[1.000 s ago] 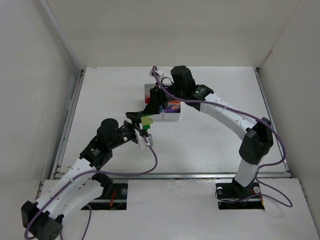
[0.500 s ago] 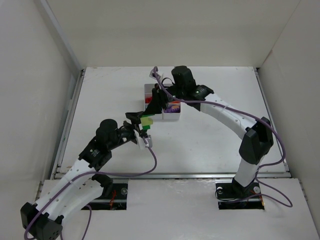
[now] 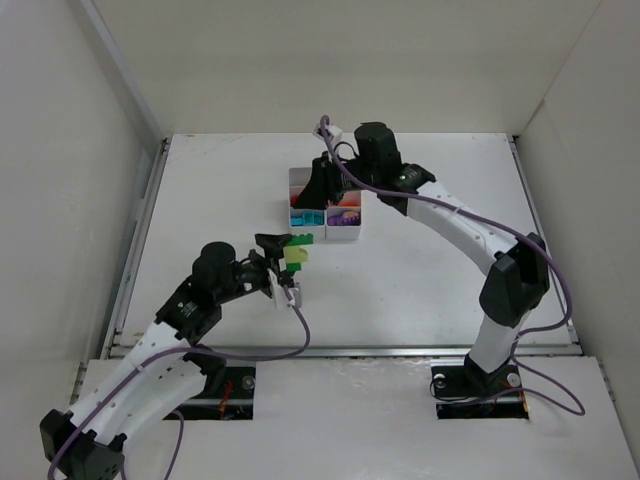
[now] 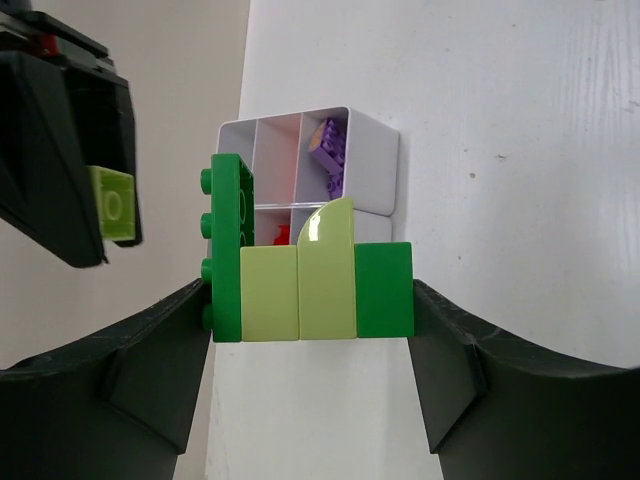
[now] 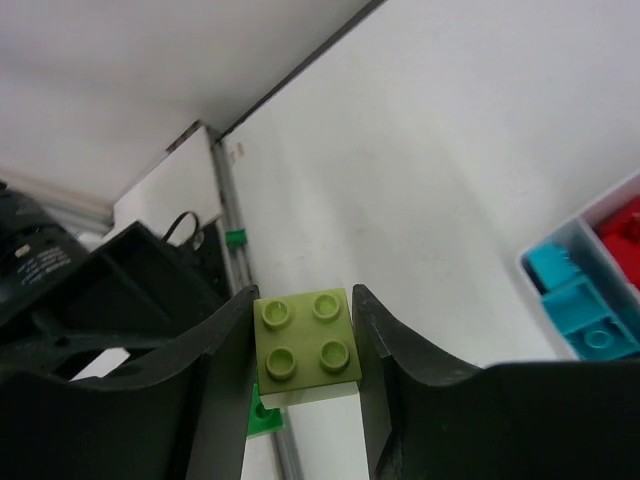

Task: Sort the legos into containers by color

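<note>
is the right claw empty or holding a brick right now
Holding one. In the right wrist view the right claw is closed on a yellow-green lego, a finger pressed against each side, studs facing the camera.

1. A robotics lab test cell: plain white panels point(image 3: 60, 150) box in a bare white table point(image 3: 420, 290).
2. Two robot arms point(image 3: 455, 226) are bolted side by side at its near edge.
3. Purple cables point(image 3: 306, 330) loop loose over an aluminium rail point(image 3: 380, 351) — rig hardware throughout.

Right claw point(image 5: 305, 372) pulled a yellow-green brick point(image 5: 305, 345) away.
</note>
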Robot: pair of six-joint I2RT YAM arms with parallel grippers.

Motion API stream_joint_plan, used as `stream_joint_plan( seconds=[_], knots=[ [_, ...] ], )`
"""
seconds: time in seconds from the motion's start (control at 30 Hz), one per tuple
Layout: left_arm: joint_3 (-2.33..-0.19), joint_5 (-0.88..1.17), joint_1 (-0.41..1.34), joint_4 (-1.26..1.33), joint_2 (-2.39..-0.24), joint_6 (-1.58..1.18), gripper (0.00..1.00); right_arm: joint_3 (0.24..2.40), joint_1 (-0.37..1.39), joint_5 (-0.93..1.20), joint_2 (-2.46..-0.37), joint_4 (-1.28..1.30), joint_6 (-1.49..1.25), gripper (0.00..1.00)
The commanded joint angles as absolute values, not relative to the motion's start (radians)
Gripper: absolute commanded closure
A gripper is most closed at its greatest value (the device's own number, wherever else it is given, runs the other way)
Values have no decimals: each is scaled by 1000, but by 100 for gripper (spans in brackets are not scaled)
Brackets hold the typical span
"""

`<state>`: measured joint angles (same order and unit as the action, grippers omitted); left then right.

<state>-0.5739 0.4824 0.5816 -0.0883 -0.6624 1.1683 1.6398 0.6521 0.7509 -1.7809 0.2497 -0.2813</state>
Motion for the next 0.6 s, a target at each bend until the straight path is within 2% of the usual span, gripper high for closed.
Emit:
stream_joint_plan(
  seconds=[0.0, 0.13, 0.33, 0.5, 0.57],
  knots=[
    [-554, 538, 584, -106, -630, 1187, 100, 1700, 641, 657, -1750, 169, -313, 100],
    [-545, 494, 584, -115, -630, 1177, 100, 1700, 641, 554, -1772, 185, -324, 100],
    [-526, 322, 584, -63, -640, 897, 100, 1870, 641, 171, -1929, 394, -282, 100],
    [-517, 235, 584, -52, -649, 741, 100, 2190, 641, 124, -2181, 619, -221, 100],
    [-517, 187, 584, -43, -658, 698, 100, 2207, 641, 92, -2212, 620, -212, 100]
  ],
)
